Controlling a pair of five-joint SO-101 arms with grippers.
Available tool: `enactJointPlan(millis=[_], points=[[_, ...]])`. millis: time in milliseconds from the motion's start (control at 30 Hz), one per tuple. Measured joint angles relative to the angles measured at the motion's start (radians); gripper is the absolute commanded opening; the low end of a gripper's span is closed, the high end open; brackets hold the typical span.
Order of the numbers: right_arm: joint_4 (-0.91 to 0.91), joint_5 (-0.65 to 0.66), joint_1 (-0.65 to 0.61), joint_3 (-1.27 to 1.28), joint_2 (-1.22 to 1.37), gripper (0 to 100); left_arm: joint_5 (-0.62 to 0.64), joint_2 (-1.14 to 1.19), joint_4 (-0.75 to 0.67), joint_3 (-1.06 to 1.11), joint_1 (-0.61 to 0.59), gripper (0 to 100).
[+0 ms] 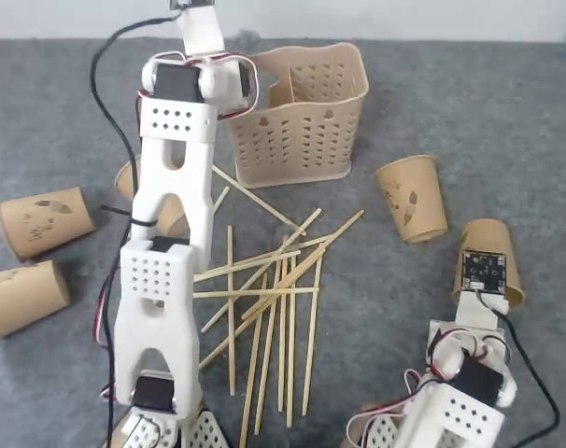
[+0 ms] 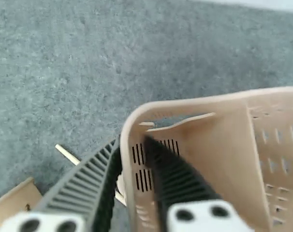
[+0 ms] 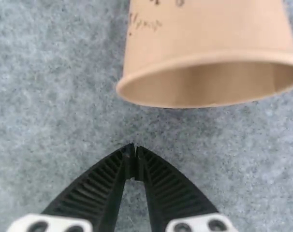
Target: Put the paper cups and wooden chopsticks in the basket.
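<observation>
The tan perforated basket [image 1: 306, 112] stands upright at the back of the grey mat. My left gripper [image 2: 133, 145] is opening around the basket's left wall [image 2: 195, 145], one finger inside and one outside. Several wooden chopsticks [image 1: 274, 289] lie crossed in a loose pile in front of the basket. Paper cups lie at the left [image 1: 45, 222] [image 1: 21, 297] and at the right [image 1: 409, 198] [image 1: 488, 257]. My right gripper [image 3: 132, 151] is shut and empty, just short of the open mouth of a cup [image 3: 204, 53] lying on its side.
Another cup [image 1: 126, 179] is partly hidden behind the left arm [image 1: 171, 233]. One chopstick end [image 2: 64, 152] and a cup edge [image 2: 11, 203] lie on the mat just outside the basket. Grey mat spreads at the far left and far right.
</observation>
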Motion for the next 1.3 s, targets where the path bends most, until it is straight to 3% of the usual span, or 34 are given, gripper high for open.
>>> enactJointPlan(millis=[267,600,767,1100,1300], points=[[0.0,0.0,0.0,0.0,0.0,1.2,0.0,0.006,0.135,-0.33,-0.014,22],[0.0,0.0,0.0,0.0,0.0,1.2,0.0,-0.176,0.137,-0.269,-0.158,22],[0.0,0.0,0.0,0.0,0.0,1.2,-0.074,-0.417,0.137,-0.028,-0.196,22],[0.0,0.0,0.0,0.0,0.0,1.2,-0.097,-0.945,0.137,0.77,-0.199,22],[0.0,0.002,0.02,0.0,0.0,1.2,-0.117,-1.194,0.069,1.218,-0.325,22]])
